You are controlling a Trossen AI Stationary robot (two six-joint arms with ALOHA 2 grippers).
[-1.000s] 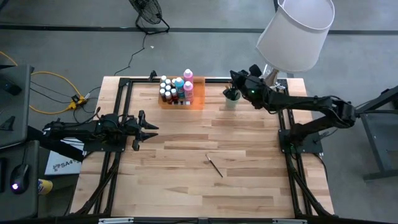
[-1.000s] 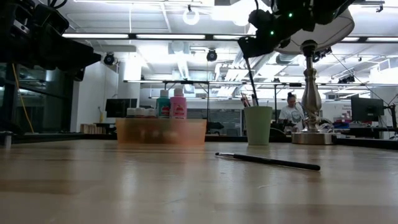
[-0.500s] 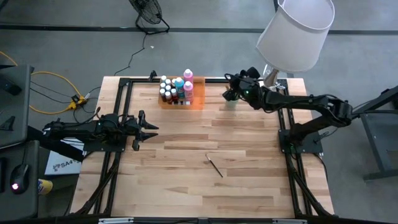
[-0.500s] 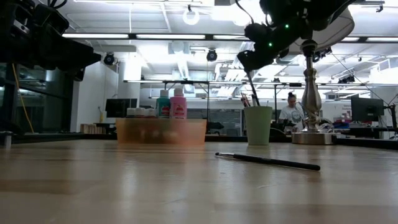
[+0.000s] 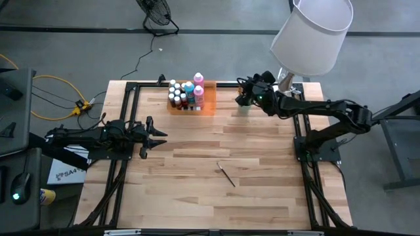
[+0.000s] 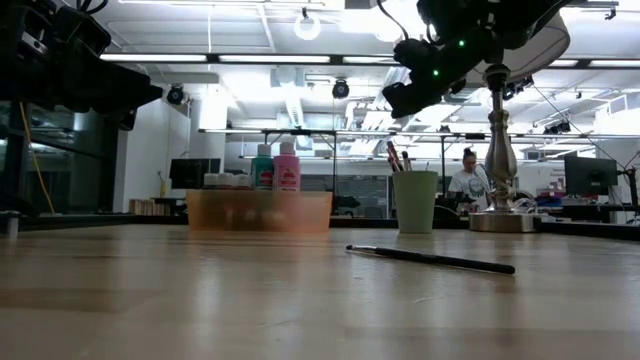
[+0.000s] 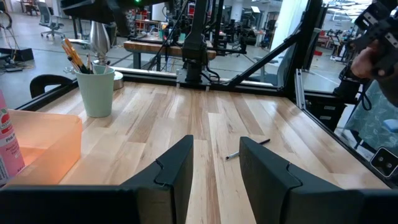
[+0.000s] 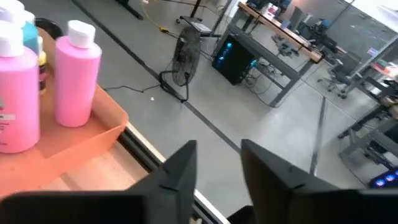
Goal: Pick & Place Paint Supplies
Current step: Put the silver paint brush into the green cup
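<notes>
You're looking at a desk (image 5: 197,164) of pale wooden planks with a smooth, lightly sheened finish that throws soft reflections in the low view. The orange tray (image 6: 258,211) looks like translucent plastic, glowing slightly. The paint bottles (image 8: 76,74) seem smooth plastic with white caps. The green cup (image 7: 97,91) has a matt, even surface. Both arms and each claw (image 7: 214,168) look like dark matt plastic. The lampshade (image 5: 312,34) reads as white cloth or paper.
</notes>
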